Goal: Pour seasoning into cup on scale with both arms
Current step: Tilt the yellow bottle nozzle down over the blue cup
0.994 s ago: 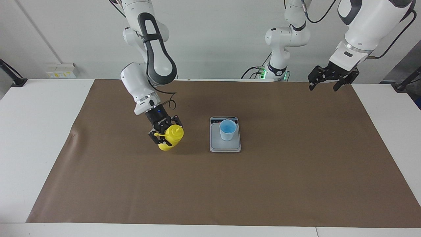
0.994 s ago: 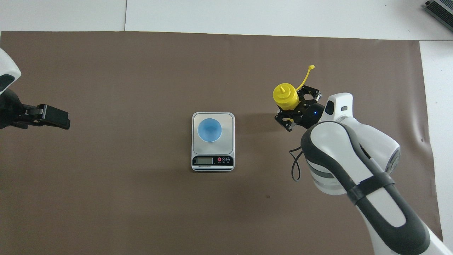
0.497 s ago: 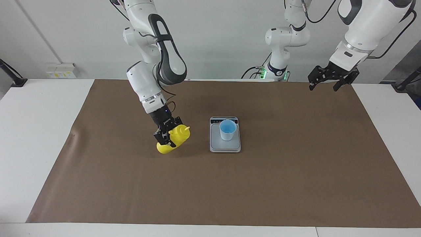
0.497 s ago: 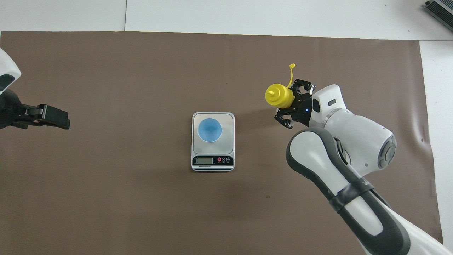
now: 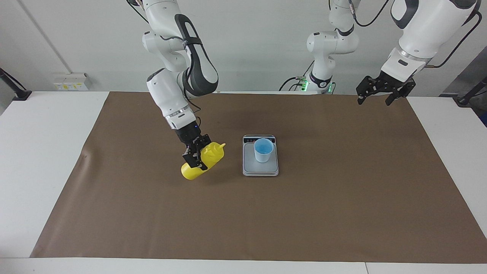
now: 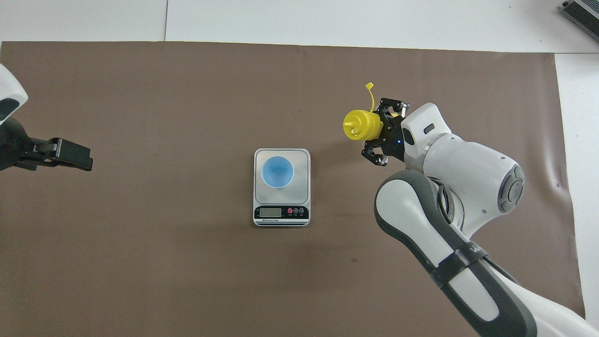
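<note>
Bare brown mat lying open around the scale, cup standing on it, tilted yellow bottle hanging beside it toward the right arm's end.

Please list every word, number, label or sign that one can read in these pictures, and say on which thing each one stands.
No text can be read.
scale: a display, three round buttons and a line of print below them, all too small to read.
yellow bottle, held by the right gripper: no label visible.
blue cup: no marking.
</note>
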### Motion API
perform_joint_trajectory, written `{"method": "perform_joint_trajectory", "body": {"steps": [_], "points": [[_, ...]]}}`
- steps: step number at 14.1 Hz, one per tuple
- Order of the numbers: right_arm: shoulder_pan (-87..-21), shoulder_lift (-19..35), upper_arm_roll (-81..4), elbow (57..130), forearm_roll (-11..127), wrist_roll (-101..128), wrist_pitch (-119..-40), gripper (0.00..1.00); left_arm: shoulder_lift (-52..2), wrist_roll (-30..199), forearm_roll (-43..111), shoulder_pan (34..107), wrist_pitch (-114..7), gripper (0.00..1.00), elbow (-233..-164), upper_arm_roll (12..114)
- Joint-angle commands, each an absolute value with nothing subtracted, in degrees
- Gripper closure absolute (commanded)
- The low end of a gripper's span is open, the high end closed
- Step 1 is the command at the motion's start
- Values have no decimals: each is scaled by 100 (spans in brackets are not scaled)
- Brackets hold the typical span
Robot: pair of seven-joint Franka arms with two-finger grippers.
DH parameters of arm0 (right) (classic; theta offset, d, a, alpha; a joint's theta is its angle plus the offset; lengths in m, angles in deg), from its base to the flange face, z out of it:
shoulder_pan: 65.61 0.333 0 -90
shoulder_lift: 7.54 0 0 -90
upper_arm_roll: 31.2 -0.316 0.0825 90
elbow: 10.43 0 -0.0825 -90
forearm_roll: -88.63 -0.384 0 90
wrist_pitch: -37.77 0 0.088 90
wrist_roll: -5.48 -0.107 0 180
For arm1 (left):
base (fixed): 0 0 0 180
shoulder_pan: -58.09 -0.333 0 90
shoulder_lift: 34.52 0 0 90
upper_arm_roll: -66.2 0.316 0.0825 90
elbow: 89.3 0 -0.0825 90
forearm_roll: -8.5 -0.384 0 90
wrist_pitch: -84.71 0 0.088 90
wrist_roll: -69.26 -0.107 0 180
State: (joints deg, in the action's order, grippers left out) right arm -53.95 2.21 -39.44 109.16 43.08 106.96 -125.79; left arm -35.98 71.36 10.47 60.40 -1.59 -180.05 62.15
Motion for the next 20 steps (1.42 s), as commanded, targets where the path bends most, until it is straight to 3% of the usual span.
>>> {"method": "perform_joint_trajectory", "body": {"steps": [1, 4, 7, 11, 15, 20], "points": [[-5541, 335, -3937, 10542, 5019, 10235, -12159, 100, -3786, 7172, 973, 5993, -274, 0, -18238, 6189], [-5595, 344, -3937, 10226, 6230, 9332, -11536, 100, -3786, 7172, 973, 5993, -274, 0, -18238, 6189], [-5586, 432, -3946, 10049, 8503, 7350, -11421, 100, -3786, 7172, 973, 5993, -274, 0, -18238, 6189], [-5173, 406, -3981, 9847, 10669, 5543, -10613, 100, -3786, 7172, 973, 5993, -274, 0, -18238, 6189], [-4893, 415, -3981, 9767, 11086, 5268, -10313, 100, -3786, 7172, 973, 5993, -274, 0, -18238, 6189], [-4549, 432, -4008, 9732, 12711, 4802, -10058, 100, -3786, 7172, 973, 5993, -274, 0, -18238, 6189]]}}
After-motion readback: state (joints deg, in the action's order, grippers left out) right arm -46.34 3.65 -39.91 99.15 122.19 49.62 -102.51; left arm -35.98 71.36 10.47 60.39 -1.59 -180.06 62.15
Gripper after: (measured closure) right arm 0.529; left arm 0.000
